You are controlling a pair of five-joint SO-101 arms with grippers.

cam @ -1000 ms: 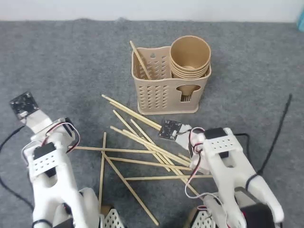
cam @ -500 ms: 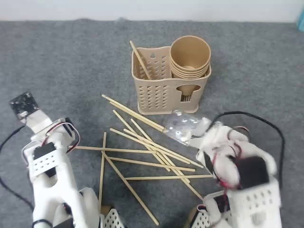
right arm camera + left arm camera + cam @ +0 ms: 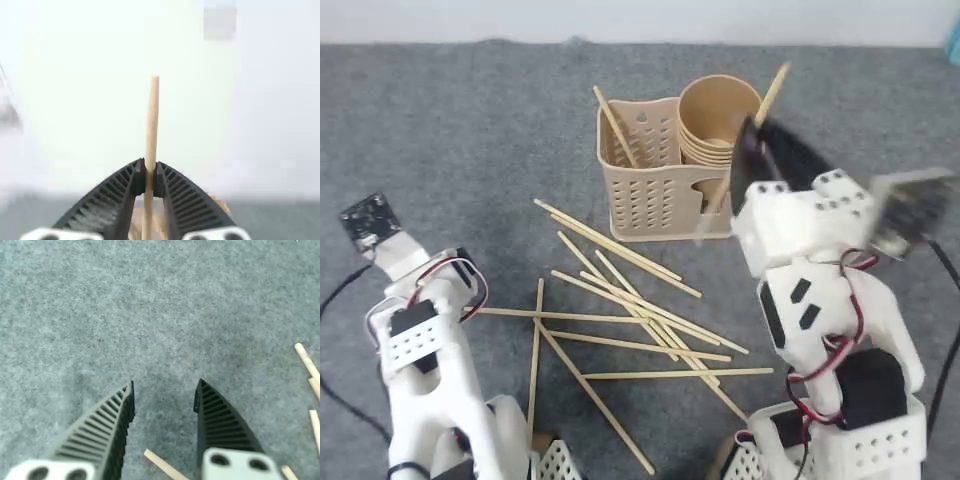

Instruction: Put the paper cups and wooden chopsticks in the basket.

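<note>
Wooden chopstick [image 3: 152, 115] pinched in right end effector [image 3: 148, 167] | seemingly beside basket [image 3: 650, 205], cups [image 3: 720, 110] | left end effector [image 3: 166, 384] agape, empty

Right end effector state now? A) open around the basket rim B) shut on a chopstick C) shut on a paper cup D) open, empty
B: its wrist view shows the right end effector closed on a chopstick, held up beside the basket.

We record a grey carpet-covered table [image 3: 460, 120]; pale wall strip [image 3: 620, 18] at 12 o'clock; teal object [image 3: 956, 45] at 2 o'clock.
</note>
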